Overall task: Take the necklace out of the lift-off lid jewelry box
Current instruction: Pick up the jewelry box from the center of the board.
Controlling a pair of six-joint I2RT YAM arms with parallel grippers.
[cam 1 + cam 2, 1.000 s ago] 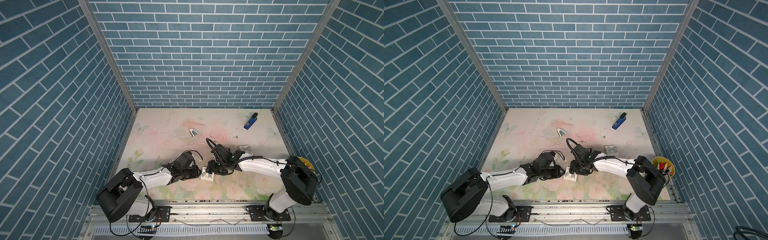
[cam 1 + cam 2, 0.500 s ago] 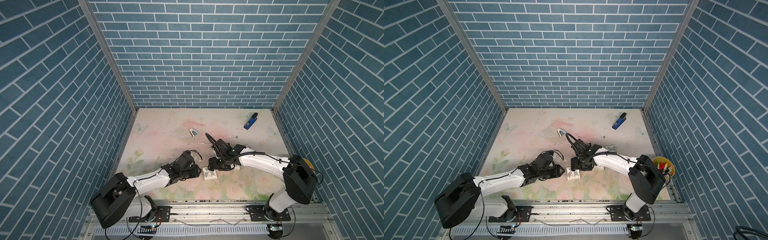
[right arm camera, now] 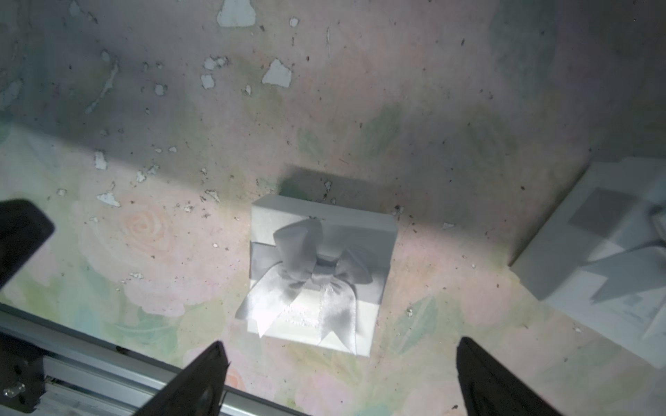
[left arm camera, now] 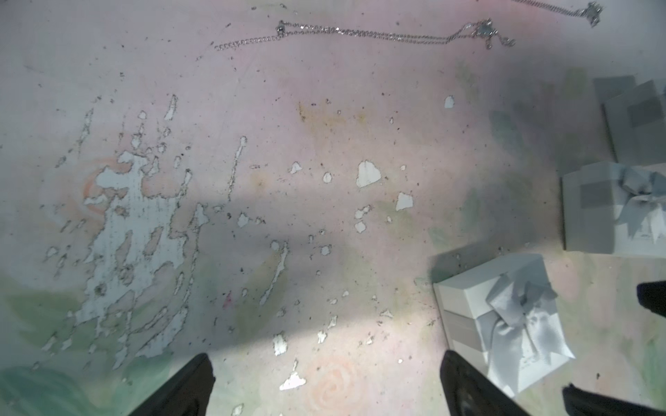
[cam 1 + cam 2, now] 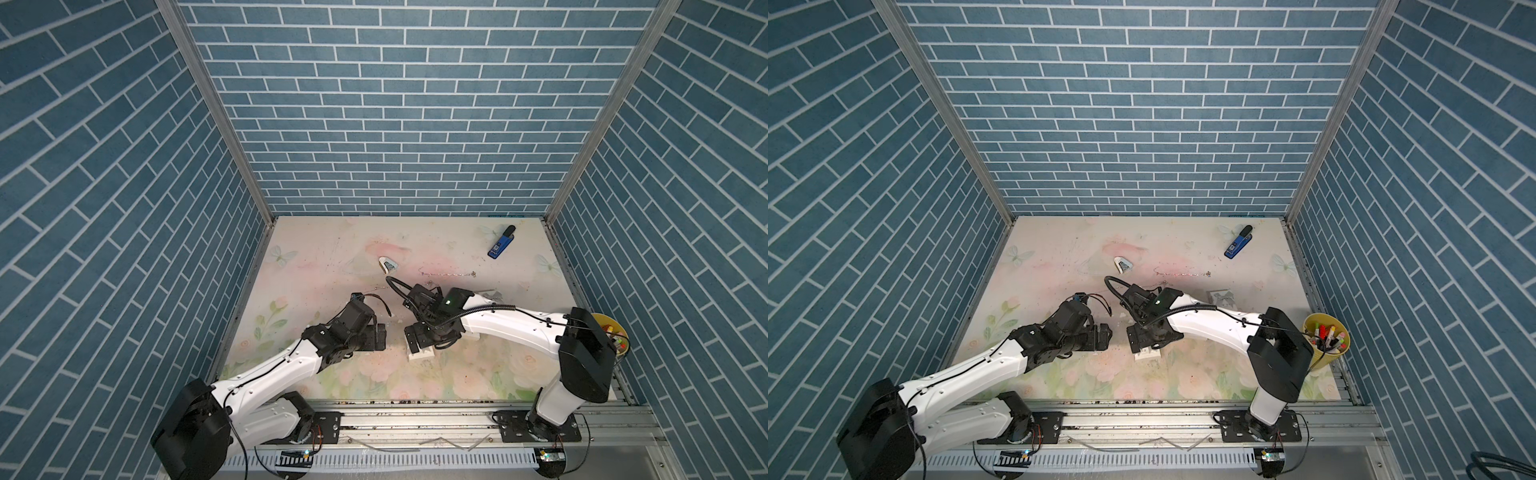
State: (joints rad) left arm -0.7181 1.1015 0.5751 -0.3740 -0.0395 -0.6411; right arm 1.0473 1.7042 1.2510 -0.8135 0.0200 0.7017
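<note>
Both pincers spread wide, nothing held. Jewelry box (image 3: 319, 273) sits on the floral mat (image 5: 332, 257) near the front edge, grey bow on top, lid on, so contents hidden and I can't see a necklace inside. Right gripper (image 3: 338, 354) hangs directly over it: in both top views it covers most of the box (image 5: 422, 354) (image 5: 1148, 354). Right wrist view shows the box centred in the gap, fingers (image 3: 212, 360) clear of its sides. Left gripper (image 4: 326, 358) is beside the box on the robot's left. The box (image 4: 504, 324) lies outside its gap, just past one finger. They don't touch. Loose chain (image 4: 360, 34) lies stretched on the mat farther back, well apart from both. Second grey box (image 5: 1221, 297) sits near the right arm.
</note>
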